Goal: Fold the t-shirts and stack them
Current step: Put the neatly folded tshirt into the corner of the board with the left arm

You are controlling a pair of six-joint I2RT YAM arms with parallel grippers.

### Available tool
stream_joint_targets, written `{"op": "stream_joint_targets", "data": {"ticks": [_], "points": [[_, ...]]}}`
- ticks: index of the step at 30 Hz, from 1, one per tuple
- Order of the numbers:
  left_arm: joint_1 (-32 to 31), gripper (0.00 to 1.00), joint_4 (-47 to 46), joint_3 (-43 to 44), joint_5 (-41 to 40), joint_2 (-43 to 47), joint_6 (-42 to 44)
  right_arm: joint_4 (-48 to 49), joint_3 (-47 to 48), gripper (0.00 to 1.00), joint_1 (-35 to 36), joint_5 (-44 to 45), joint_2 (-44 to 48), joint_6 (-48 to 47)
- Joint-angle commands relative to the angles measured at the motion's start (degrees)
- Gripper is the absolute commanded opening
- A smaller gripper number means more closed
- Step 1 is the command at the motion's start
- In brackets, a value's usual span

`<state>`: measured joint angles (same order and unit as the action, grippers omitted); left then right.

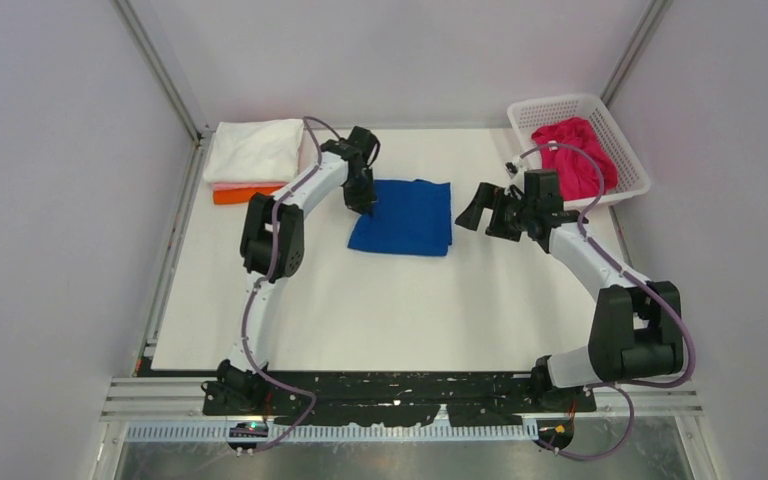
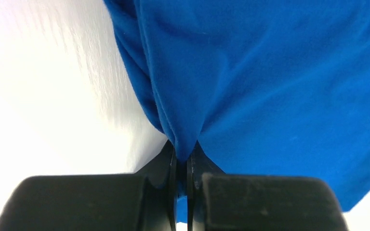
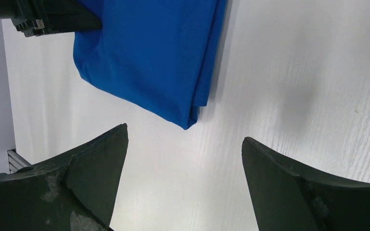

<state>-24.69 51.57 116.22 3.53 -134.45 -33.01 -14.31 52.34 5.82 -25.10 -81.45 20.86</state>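
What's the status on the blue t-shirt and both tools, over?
Left tool shut on blue t-shirt, left edge. Right tool open, empty, off its right side. Nothing else touching the shirt.

You are in a robot lab cell: a white work table (image 1: 380, 310) boxed in by plain grey panels (image 1: 50, 200) on aluminium posts (image 1: 156, 60). Two cable-wrapped arms (image 1: 278, 225) stand bolted to a black base plate (image 1: 400, 395) on slotted metal rails (image 1: 160, 400) at your near edge of the table.
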Motion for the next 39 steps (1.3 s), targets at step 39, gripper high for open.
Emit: {"op": "stream_joint_targets", "data": {"ticks": [39], "points": [[8.95, 0.0, -18.69, 21.6, -47.14, 8.93, 52.43, -0.37, 0.25, 0.95, -1.26, 16.42, 5.34, -4.31]]}}
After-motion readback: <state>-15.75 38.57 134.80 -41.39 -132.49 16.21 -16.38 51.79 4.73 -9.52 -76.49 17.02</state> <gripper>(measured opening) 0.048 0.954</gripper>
